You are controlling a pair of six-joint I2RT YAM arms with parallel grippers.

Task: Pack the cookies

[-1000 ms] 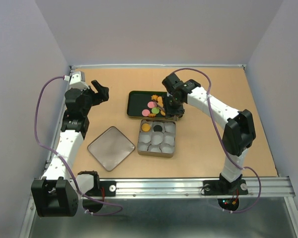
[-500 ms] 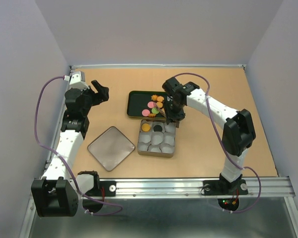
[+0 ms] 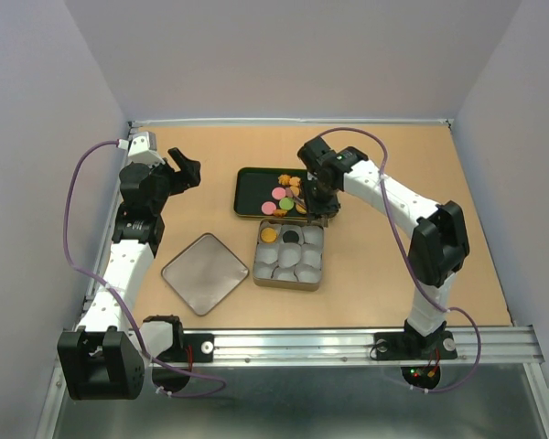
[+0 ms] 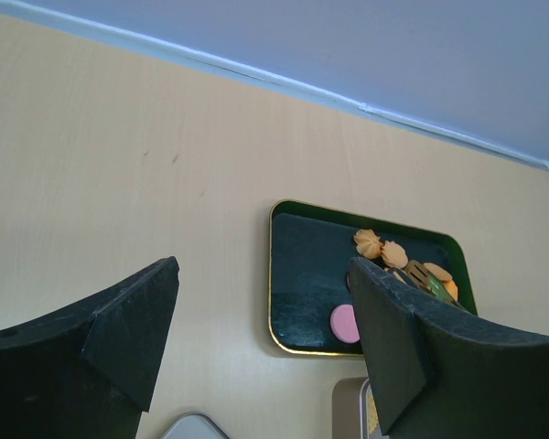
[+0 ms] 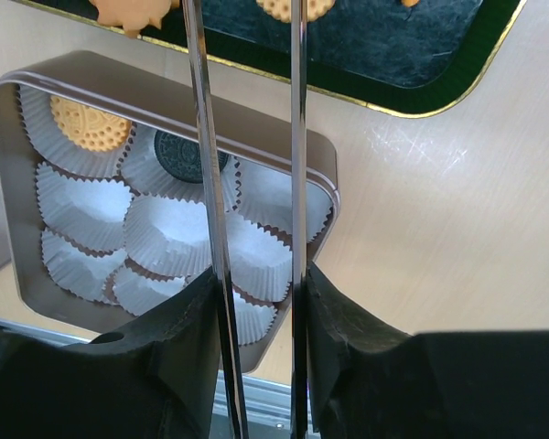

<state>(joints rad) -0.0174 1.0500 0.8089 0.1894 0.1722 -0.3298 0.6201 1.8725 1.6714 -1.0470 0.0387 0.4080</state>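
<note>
Cookies (image 3: 282, 196) lie just under the right gripper (image 3: 302, 201) (clamped on one or not, cannot tell).

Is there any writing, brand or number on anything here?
None readable in any view.
The orange cookie and black cookie in the tin bear embossed patterns, too small to read as letters.
The green tray and the lid look plain.
</note>
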